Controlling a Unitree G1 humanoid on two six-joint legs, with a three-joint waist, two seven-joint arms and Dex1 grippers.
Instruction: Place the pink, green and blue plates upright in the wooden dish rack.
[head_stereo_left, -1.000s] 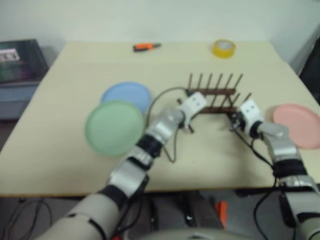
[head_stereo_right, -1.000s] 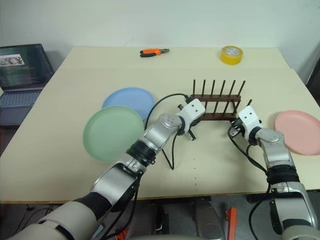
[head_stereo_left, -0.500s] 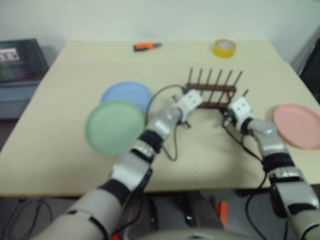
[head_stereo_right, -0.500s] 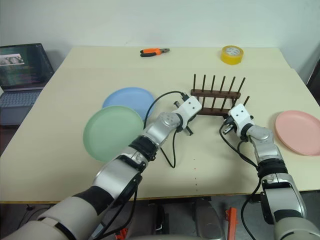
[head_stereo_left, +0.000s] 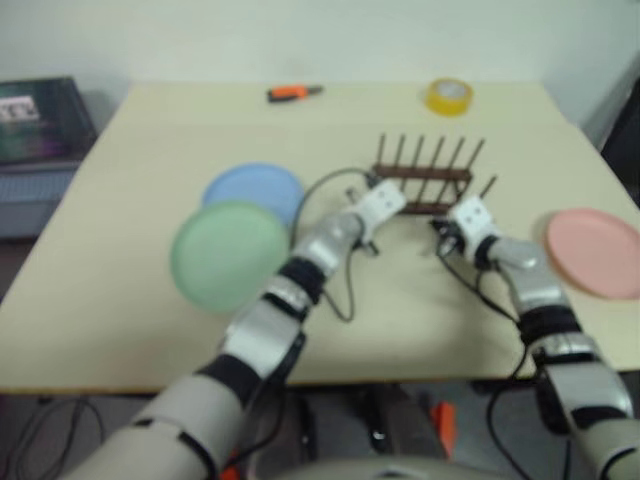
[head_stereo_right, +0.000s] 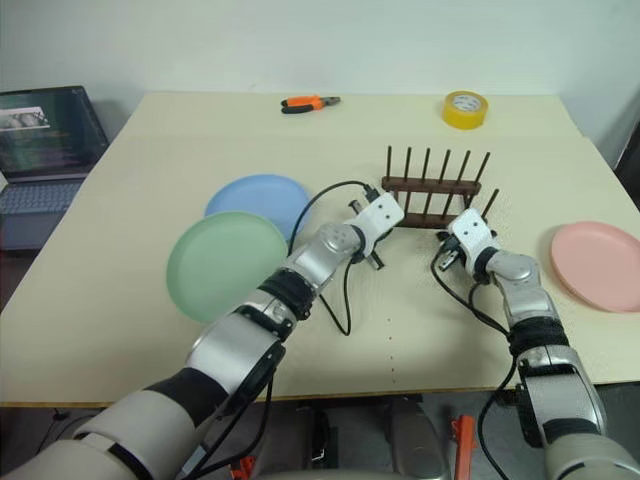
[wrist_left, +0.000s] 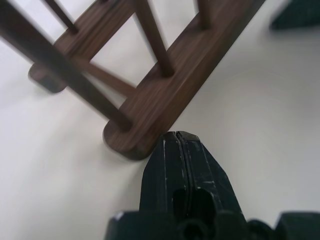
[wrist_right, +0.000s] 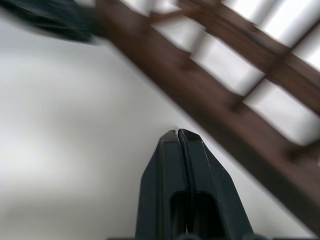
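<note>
Both end effectors, left (wrist_left: 176, 135) and right (wrist_right: 178, 132), closed, empty, at near rail of wooden dish rack (head_stereo_right: 432, 198).

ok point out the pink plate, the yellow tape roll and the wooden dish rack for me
pink plate (head_stereo_right: 598, 263), right eye view, middle of its flat face
yellow tape roll (head_stereo_right: 464, 109), right eye view, on its outer yellow band
wooden dish rack (head_stereo_right: 432, 186), right eye view, on the far rail below the pegs
</note>
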